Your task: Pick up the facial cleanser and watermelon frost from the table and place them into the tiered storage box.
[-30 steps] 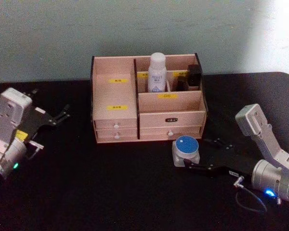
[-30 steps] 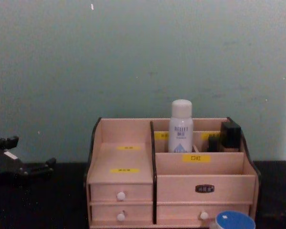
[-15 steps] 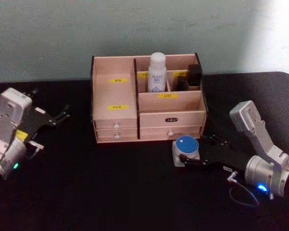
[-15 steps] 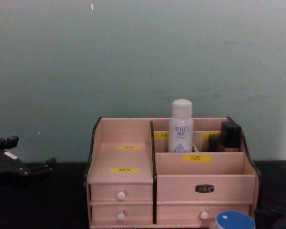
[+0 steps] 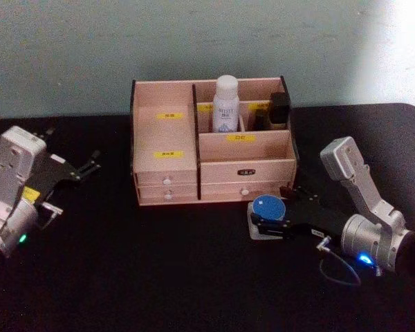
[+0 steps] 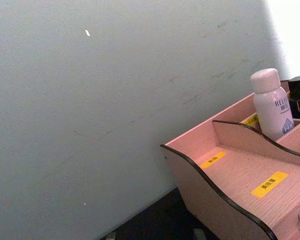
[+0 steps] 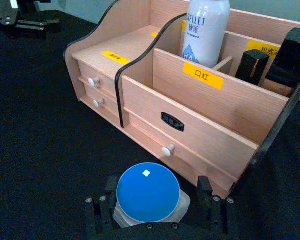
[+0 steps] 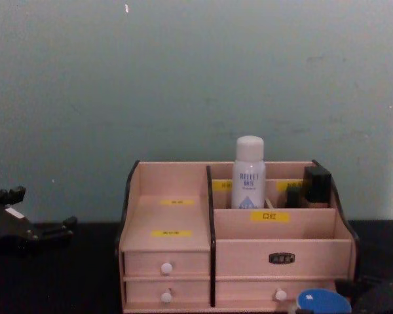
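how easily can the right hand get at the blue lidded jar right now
Probably yes: the right hand sits open with a finger on each side of the watermelon frost, nothing else between them. The tiered storage box stands just behind.

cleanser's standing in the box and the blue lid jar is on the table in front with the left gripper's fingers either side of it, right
Wrong arm: the right wrist view shows the right gripper straddling the watermelon frost; the left gripper sits far left. The facial cleanser does stand in the tiered storage box, the jar on the table.
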Controlling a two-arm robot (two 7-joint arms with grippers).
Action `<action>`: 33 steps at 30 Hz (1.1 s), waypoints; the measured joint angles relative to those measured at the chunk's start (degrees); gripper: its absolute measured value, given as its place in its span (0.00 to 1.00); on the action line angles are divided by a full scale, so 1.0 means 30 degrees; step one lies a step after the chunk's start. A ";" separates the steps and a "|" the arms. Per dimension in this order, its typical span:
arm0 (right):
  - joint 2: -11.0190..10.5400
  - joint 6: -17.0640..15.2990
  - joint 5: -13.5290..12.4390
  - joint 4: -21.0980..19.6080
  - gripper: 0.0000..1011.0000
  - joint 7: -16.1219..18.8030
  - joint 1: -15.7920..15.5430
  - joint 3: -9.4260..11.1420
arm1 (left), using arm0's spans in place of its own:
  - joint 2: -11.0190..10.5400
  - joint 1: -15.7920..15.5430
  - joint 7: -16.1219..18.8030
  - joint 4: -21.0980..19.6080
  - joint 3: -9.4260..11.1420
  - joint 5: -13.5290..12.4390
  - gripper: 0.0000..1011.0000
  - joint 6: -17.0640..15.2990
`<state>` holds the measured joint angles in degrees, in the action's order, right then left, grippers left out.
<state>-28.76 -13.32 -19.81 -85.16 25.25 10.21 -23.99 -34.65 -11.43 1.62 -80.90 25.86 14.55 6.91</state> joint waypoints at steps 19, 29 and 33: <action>0.0095 0.0088 0.0027 0.0139 0.99 0.0050 0.0107 -0.0041 | 0.0000 0.0000 0.0000 0.0000 -0.0001 0.0000 0.99 0.0000; 0.0086 0.0083 0.0006 0.0122 0.92 0.0051 0.0096 -0.0025 | 0.0000 0.0001 0.0000 0.0000 -0.0001 0.0001 0.99 0.0000; 0.0086 0.0080 -0.0001 0.0113 0.81 0.0051 0.0096 -0.0018 | -0.0001 0.0000 0.0000 -0.0001 0.0000 0.0000 0.99 0.0000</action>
<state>-28.50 -13.09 -19.82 -84.82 25.41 10.50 -24.05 -34.65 -11.43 1.62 -80.90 25.86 14.55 6.91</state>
